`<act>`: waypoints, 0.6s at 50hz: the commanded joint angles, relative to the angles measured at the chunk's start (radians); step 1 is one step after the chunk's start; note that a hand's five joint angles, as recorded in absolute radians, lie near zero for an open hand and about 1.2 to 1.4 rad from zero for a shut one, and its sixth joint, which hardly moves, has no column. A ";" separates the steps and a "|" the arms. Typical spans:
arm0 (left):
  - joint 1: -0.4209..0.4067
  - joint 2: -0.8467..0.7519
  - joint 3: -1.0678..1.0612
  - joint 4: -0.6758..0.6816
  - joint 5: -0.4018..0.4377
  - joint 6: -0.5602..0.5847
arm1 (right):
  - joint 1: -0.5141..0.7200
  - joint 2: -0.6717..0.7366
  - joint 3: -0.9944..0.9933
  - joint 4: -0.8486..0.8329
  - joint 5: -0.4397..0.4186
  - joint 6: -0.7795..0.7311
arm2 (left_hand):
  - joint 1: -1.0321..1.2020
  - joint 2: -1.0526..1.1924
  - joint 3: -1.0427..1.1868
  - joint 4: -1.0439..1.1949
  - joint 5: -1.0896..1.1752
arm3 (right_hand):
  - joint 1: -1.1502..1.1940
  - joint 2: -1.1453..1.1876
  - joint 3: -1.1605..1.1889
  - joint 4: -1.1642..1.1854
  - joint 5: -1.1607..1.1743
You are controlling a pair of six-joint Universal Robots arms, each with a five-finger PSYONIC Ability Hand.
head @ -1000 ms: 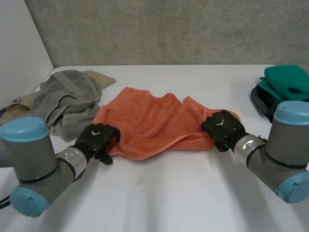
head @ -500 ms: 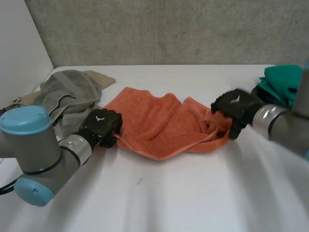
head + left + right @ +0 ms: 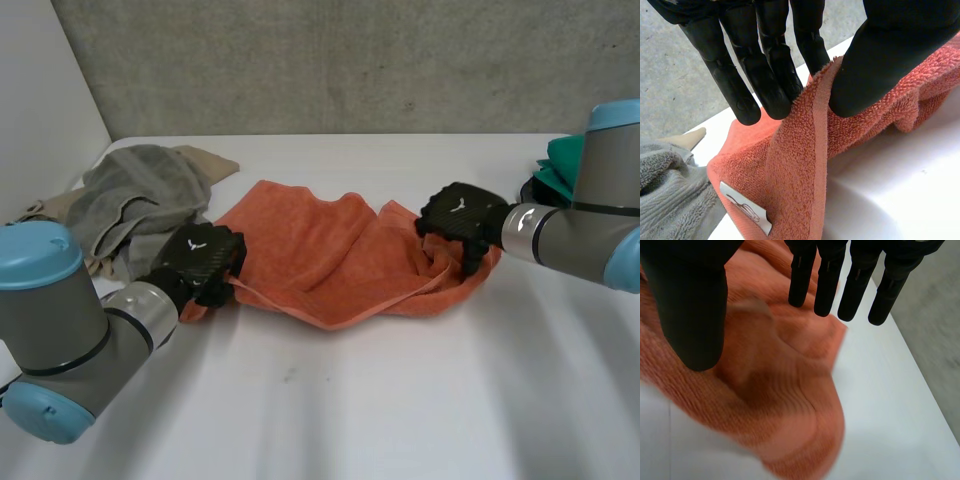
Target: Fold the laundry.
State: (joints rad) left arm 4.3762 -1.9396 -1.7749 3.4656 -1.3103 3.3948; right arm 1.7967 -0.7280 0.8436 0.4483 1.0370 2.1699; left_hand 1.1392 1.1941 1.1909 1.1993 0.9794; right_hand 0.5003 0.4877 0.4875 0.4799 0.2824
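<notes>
An orange towel (image 3: pixel 320 255) lies crumpled across the middle of the white table (image 3: pixel 350 400). My left hand (image 3: pixel 200 262) is at its left corner. In the left wrist view the thumb (image 3: pixel 880 60) and fingers (image 3: pixel 765 65) pinch the towel's hemmed edge (image 3: pixel 805 165), lifted a little, with a white label (image 3: pixel 747 212) hanging below. My right hand (image 3: pixel 460 222) hovers over the towel's right end. Its fingers (image 3: pixel 840 270) are straight and its thumb (image 3: pixel 690 305) stands apart, with the towel (image 3: pixel 780 390) bunched under the palm and nothing gripped.
A grey towel (image 3: pixel 140 200) and a beige cloth (image 3: pixel 205 158) are heaped at the back left, right beside my left hand. Green cloth (image 3: pixel 558 165) lies on a dark folded cloth at the right edge, behind my right arm.
My left hand closed on the towel's left corner and drew it up and back a little. My right hand let go of the right end, opened, and moved back.
</notes>
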 commanded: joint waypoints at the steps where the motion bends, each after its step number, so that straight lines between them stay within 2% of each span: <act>1: 0.003 -0.004 -0.009 0.013 0.000 -0.002 | 0.009 0.031 0.022 -0.005 -0.080 -0.064 | 0.257 0.202 0.205 0.197 0.242 | 0.098 0.111 0.111 0.118 0.141; 5: 0.023 -0.002 -0.009 0.029 -0.001 0.000 | 0.015 0.061 0.009 -0.005 -0.054 -0.090 | 0.257 0.202 0.205 0.197 0.242 | 0.684 0.697 0.697 0.705 0.728; 6: 0.029 -0.002 -0.006 0.029 -0.003 0.003 | 0.016 0.058 0.009 -0.002 -0.042 -0.113 | 0.257 0.202 0.205 0.197 0.242 | 0.894 0.906 0.907 0.914 0.937; 9: 0.036 0.011 0.006 0.027 -0.009 0.011 | 0.019 0.000 0.008 -0.005 -0.031 -0.130 | 0.257 0.202 0.205 0.197 0.242 | 0.896 0.909 0.909 0.916 0.939; 12: 0.048 0.094 0.021 0.026 -0.017 0.011 | 0.013 -0.068 0.022 -0.016 -0.017 -0.107 | 0.257 0.202 0.205 0.197 0.242 | 0.896 0.909 0.909 0.916 0.939; 16: 0.054 0.220 0.044 0.024 -0.014 0.005 | 0.004 -0.214 0.058 -0.020 0.003 -0.007 | 0.257 0.202 0.205 0.197 0.242 | 0.896 0.909 0.909 0.916 0.939; 20: 0.054 0.352 0.087 0.014 -0.014 0.000 | -0.016 -0.425 0.164 -0.025 0.018 0.074 | 0.257 0.202 0.205 0.197 0.242 | 0.896 0.909 0.909 0.916 0.939; 21: 0.054 0.396 0.103 0.007 -0.014 -0.002 | -0.031 -0.517 0.207 -0.026 0.035 0.093 | 0.257 0.202 0.205 0.197 0.242 | 0.896 0.909 0.909 0.916 0.939; 24: 0.054 0.447 0.121 -0.022 -0.014 -0.009 | -0.054 -0.643 0.268 -0.011 0.073 0.102 | 0.257 0.202 0.205 0.197 0.242 | 0.896 0.909 0.909 0.916 0.939; 25: 0.055 0.473 0.133 -0.057 -0.015 -0.011 | -0.069 -0.713 0.308 0.001 0.112 0.099 | 0.257 0.202 0.205 0.197 0.242 | 0.896 0.909 0.909 0.916 0.939; 30: 0.056 0.492 0.169 -0.201 -0.017 -0.008 | -0.122 -0.846 0.442 0.066 0.201 0.084 | 0.257 0.202 0.205 0.197 0.242 | 0.896 0.909 0.909 0.916 0.939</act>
State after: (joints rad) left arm 4.4314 -1.4772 -1.6420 3.4057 -1.3250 3.3866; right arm 1.7280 -1.4174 1.1468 0.4533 1.1437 2.2703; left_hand 1.1392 1.1957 1.1917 1.1995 0.9794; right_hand 1.1232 1.1671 1.1848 1.1962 0.9843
